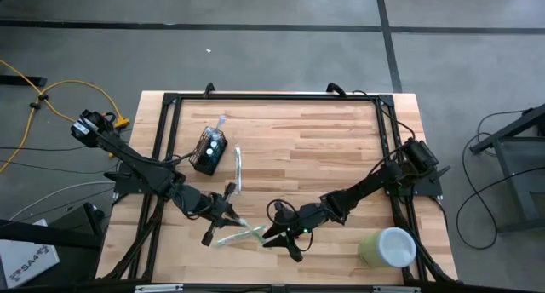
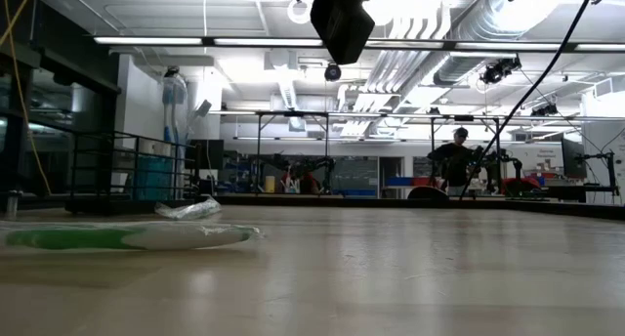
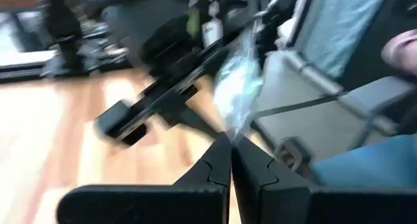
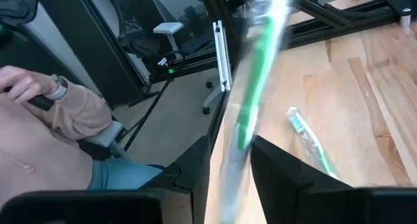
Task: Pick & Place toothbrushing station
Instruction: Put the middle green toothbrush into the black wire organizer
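Person's sleeve (image 4: 78,116) beyond right gripper (image 4: 229,160)

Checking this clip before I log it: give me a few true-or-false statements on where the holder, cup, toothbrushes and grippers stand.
1. The black wire-mesh holder stands on the table's left half. True.
2. The pale green cup sits inside the mesh holder. False: it is apart from it, near the table's front right corner.
3. The left gripper is shut, pinching clear wrapping. True.
4. The right gripper has its fingers pressed together with nothing between them. False: they stand apart, with a wrapped green toothbrush between them.
5. A wrapped toothbrush lies on the table just right of the holder. True.
6. Every toothbrush is already in the holder. False: at least two are outside it.
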